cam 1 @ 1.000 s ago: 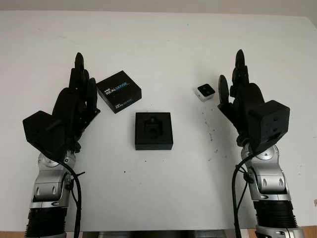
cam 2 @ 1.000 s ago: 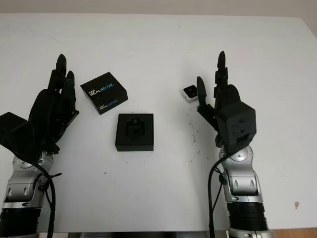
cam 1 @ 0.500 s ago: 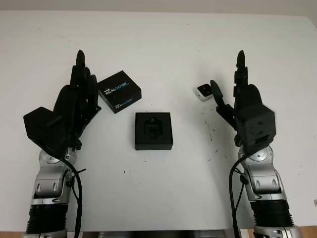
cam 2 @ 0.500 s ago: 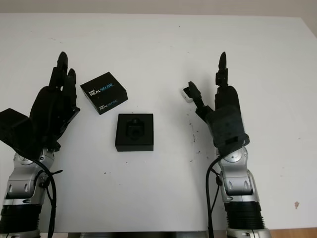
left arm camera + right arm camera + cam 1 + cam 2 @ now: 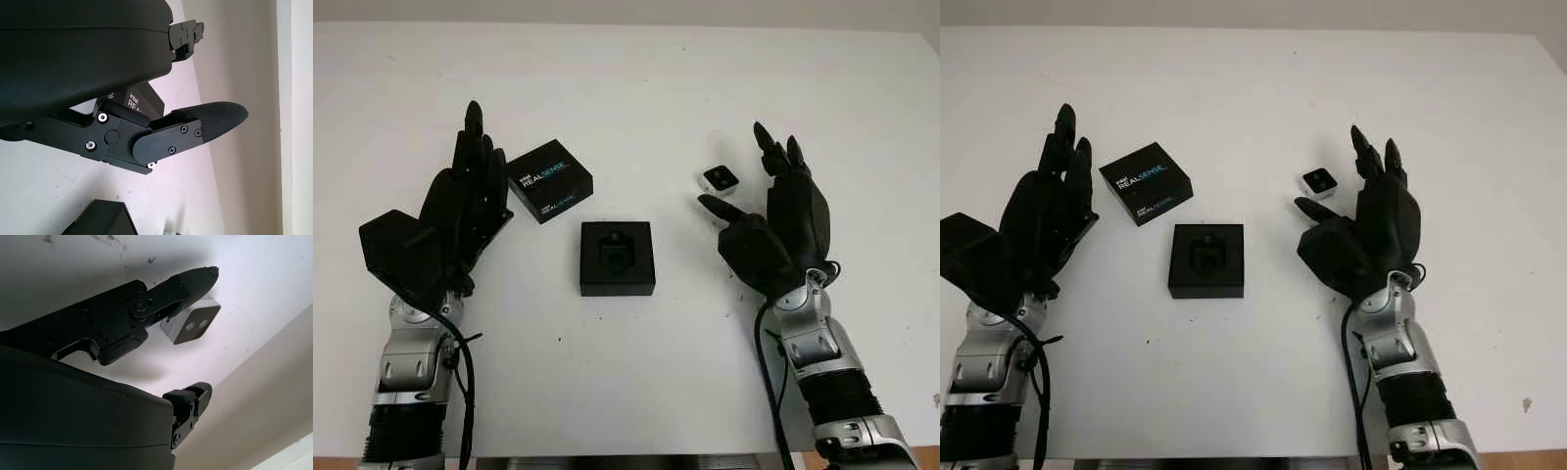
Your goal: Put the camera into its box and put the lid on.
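A small silver camera [image 5: 720, 179] with a dark lens face lies on the white table right of centre; it also appears in the right wrist view [image 5: 191, 325]. My right hand [image 5: 759, 186] is open and hovers just beside and above it, thumb on its near side, fingers on its right, not touching. The open black box [image 5: 617, 258] with its moulded insert sits in the middle. Its lid [image 5: 548, 180], printed "REALSENSE", lies flat to the box's upper left. My left hand [image 5: 470, 186] is open, raised just left of the lid.
The white table [image 5: 636, 88] stretches far behind the objects. Small dark specks [image 5: 732, 264] mark the surface between the box and my right hand. The table's front edge [image 5: 626, 458] runs along the bottom.
My right hand has tilted forward and lowered toward the camera, its thumb swinging in under it. The left hand has hardly moved.
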You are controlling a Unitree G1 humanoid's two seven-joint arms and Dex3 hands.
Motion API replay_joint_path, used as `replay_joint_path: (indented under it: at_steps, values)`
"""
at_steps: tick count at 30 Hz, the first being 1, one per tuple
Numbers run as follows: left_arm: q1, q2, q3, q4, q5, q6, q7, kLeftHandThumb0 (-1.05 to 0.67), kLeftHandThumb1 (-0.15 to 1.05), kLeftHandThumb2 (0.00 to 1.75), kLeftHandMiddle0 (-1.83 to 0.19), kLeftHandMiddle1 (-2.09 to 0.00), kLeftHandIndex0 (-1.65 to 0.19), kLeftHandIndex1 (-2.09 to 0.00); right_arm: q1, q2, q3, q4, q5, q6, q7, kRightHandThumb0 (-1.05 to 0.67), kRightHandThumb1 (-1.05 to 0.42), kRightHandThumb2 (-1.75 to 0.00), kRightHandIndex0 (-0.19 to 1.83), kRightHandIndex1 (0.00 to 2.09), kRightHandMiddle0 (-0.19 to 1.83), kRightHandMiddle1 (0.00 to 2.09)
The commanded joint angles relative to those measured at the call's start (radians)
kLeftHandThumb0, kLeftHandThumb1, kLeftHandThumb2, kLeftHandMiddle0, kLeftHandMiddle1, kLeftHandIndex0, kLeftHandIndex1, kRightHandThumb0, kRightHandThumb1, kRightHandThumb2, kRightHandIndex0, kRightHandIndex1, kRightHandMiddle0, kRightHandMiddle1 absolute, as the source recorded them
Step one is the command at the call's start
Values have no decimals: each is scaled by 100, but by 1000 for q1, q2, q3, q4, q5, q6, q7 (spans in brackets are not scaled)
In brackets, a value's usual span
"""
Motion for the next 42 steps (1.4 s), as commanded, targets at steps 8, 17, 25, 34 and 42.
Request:
replay_joint_path:
  at_steps: [8, 17, 25, 34, 42]
  values:
    - [7, 15, -2, -13, 11, 7, -6, -84, 105, 71, 19, 0, 19, 0, -49, 8, 0, 138, 41, -27, -50, -67, -84, -5, 17, 11, 51, 27]
    - [11, 15, 0, -18, 6, 13, -14, -80, 105, 70, 19, 0, 19, 0, -81, 26, -16, 245, 102, -70, -102, -63, -85, -5, 23, 11, 59, 35]
    - [7, 27, -4, -9, 19, 7, -20, -81, 105, 71, 19, 0, 19, 0, -104, 49, -7, 325, 137, -103, -132, -64, -86, -6, 27, 7, 40, 79]
    - [-4, 35, -3, -4, 23, 10, -26, -82, 105, 69, 19, 0, 19, 0, -103, 75, 13, 353, 158, -106, -119, -70, -88, -6, 28, 6, 39, 83]
    - [-9, 36, -3, -4, 29, 1, -29, -80, 105, 71, 19, 0, 19, 0, -112, 77, 37, 388, 135, -108, -149, -68, -88, -5, 33, 8, 46, 84]
